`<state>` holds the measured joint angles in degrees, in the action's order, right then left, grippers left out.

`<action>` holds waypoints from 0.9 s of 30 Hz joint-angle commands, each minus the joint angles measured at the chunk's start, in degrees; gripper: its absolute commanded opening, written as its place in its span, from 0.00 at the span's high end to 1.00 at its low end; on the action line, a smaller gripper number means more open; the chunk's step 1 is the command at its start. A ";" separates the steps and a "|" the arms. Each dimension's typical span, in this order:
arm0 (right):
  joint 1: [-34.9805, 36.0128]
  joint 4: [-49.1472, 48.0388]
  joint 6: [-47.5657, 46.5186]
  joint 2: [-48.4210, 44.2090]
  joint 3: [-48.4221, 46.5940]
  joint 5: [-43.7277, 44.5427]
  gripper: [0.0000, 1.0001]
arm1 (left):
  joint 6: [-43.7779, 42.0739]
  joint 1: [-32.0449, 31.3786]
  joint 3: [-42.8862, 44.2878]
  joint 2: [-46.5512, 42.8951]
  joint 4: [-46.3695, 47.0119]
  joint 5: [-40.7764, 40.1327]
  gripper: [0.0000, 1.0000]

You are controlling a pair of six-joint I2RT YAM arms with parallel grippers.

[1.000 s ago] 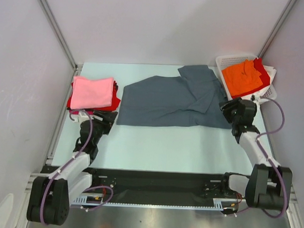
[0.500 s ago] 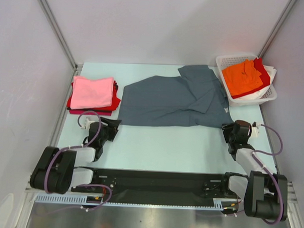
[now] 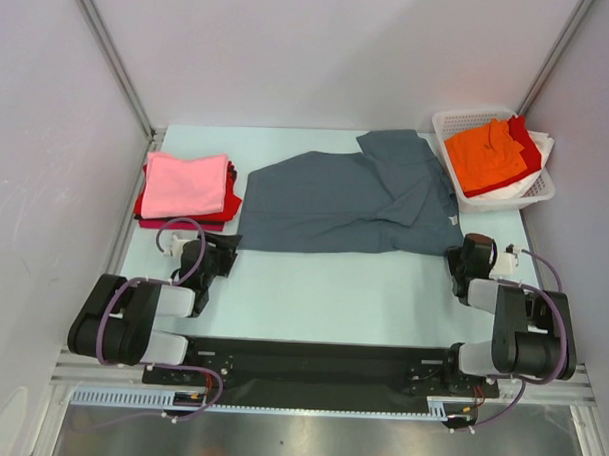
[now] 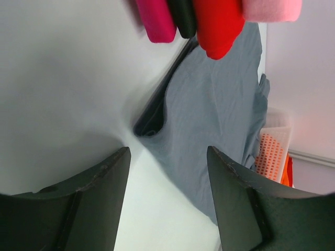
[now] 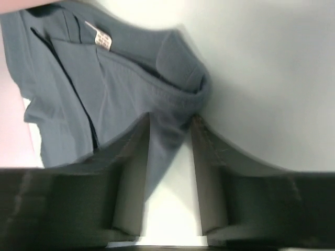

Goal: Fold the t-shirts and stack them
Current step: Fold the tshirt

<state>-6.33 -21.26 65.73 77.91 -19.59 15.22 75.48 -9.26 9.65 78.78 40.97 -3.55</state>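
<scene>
Pale table [image 3: 332, 289], white walls [image 3: 321, 48], slate t-shirt [image 3: 335, 204]

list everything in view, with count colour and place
slate t-shirt: 1, blue-grey, spread out mid-table
folded stack: 1, pink on top, left side of table
stack layers below: red, dark and magenta
basket: 1, white lattice, far right corner
orange t-shirt: 1, on top in the basket
red cloth and white cloth: under the orange one, count unclear
table: 1, pale green
left gripper: 1, black, open, near the slate shirt's near left corner
right gripper: 1, black, open, fingers either side of the slate shirt's edge
</scene>
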 commanded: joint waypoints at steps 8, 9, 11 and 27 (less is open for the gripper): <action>-0.09 -2.56 -1.57 0.67 -0.71 6.14 1.00 | -0.07 -0.41 1.95 2.16 -1.95 -4.09 0.35; -0.09 -2.48 -2.62 0.23 -0.71 6.05 1.00 | -0.16 -0.59 2.04 2.34 -1.95 -4.18 0.35; 0.09 -2.13 -3.07 -0.56 -0.71 5.78 1.00 | -0.16 -0.85 2.30 2.60 -1.95 -4.97 0.36; 2.46 1.73 -4.21 -8.30 0.26 9.65 1.00 | 0.19 -4.64 5.56 10.95 4.46 -8.41 0.93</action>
<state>-4.40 -20.36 62.70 71.57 -19.62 20.64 76.05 -14.06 13.80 87.68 41.98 -10.57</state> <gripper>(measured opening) 0.011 0.121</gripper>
